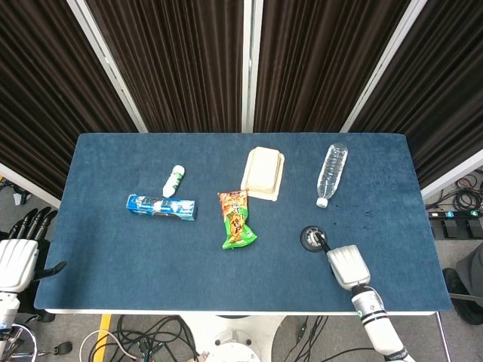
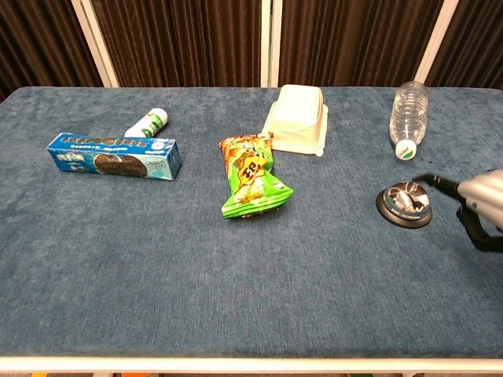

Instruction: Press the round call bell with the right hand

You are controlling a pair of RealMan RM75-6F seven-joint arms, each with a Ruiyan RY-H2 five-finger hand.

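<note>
The round call bell [image 1: 312,239] [image 2: 404,205], a chrome dome on a black base, stands on the blue table toward the front right. My right hand [image 1: 347,265] [image 2: 481,201] lies just right of it. One dark finger [image 2: 431,181] reaches out over the bell's right side and the other fingers are curled under. That fingertip is blurred, so I cannot tell whether it touches the dome. My left hand [image 1: 16,256] hangs off the table's left edge with its fingers apart, holding nothing.
A green snack bag [image 2: 250,187] lies at the centre, a white lidded box [image 2: 298,119] behind it, and a clear water bottle [image 2: 409,114] behind the bell. A blue cookie box [image 2: 115,155] and a small white-and-green bottle [image 2: 147,123] lie at the left.
</note>
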